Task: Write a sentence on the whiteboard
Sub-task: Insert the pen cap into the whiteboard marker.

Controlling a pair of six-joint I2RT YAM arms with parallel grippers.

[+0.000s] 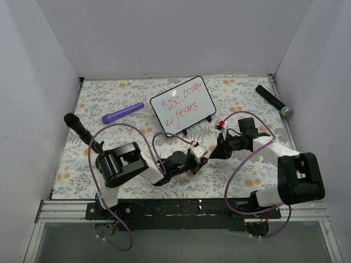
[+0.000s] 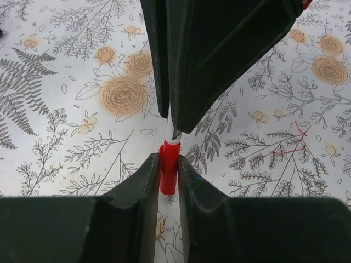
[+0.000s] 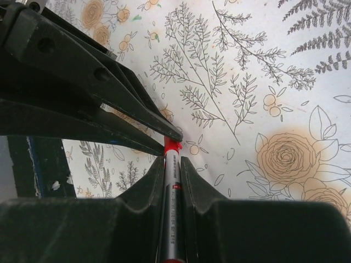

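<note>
The whiteboard [image 1: 182, 104] leans at the back of the table, and the sentence [image 1: 181, 107] in red letters runs across it in two slanted lines. In front of it the two grippers meet tip to tip. My left gripper [image 2: 169, 160] [image 1: 202, 161] is shut on the marker's red cap [image 2: 169, 174] [image 3: 172, 145]. My right gripper [image 3: 172, 162] [image 1: 215, 152] is shut on the marker's grey-white body [image 3: 171, 211], whose nose [image 2: 173, 135] enters the cap. The marker's red tail end [image 1: 221, 123] sticks out behind the right fingers.
A purple pen [image 1: 123, 113] lies left of the whiteboard. A black cylinder [image 1: 273, 100] lies at the back right, and another black handle [image 1: 78, 127] at the left. A red scribble [image 2: 296, 142] marks the floral tablecloth. White walls close in three sides.
</note>
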